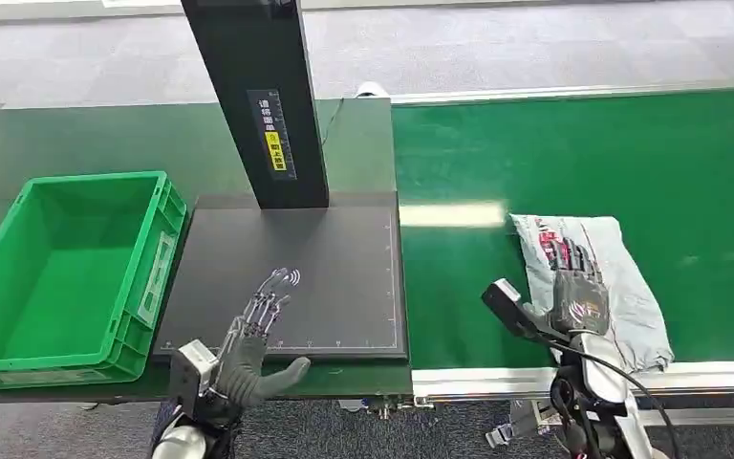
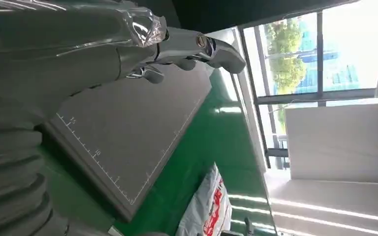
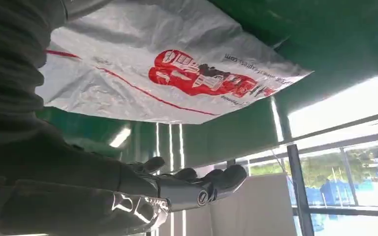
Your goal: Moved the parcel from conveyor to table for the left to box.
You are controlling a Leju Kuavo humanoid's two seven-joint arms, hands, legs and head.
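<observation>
Nearest the camera, bottom of the head view: left hand (image 1: 253,349) hovers over the near edge of the dark grid mat (image 1: 344,277), fingers spread and extended, thumb out to the side, holding nothing. The left wrist view agrees: fingers (image 2: 197,46) straight above the mat (image 2: 123,132), nothing between them.

Far left, green crate (image 1: 167,225) sits on the dark green table (image 1: 76,139), touching or just beside the mat's left edge; it looks empty. Black post (image 1: 258,96) with a yellow label stands at the back of the mat.

Right of the mat, green conveyor belt (image 1: 583,153). Parcel (image 1: 626,258), a grey poly mailer with red print, lies flat on the belt near its front edge, well apart from the mat. Right hand (image 1: 578,296) is over the parcel's near-left part, fingers spread flat. In the right wrist view the fingers (image 3: 211,184) are extended with a visible gap to the bag (image 3: 177,83), so it looks open and not yet gripping; contact can't be confirmed from the head view.

Judgement: pick not started, parcel still on conveyor.

Risks:
- thin, slack, slippery bag lying flat: fingers may slide over the film and close on nothing, or pinch only a wrinkle.
- corner grab would let the bag droop, swing or slip out in transit.
- parcel is close to the belt's front edge; a downward push or drag could shove it off.
- transfer to the mat brings the right arm toward the left hand and the post: collision risk if the left hand doesn't clear.
</observation>
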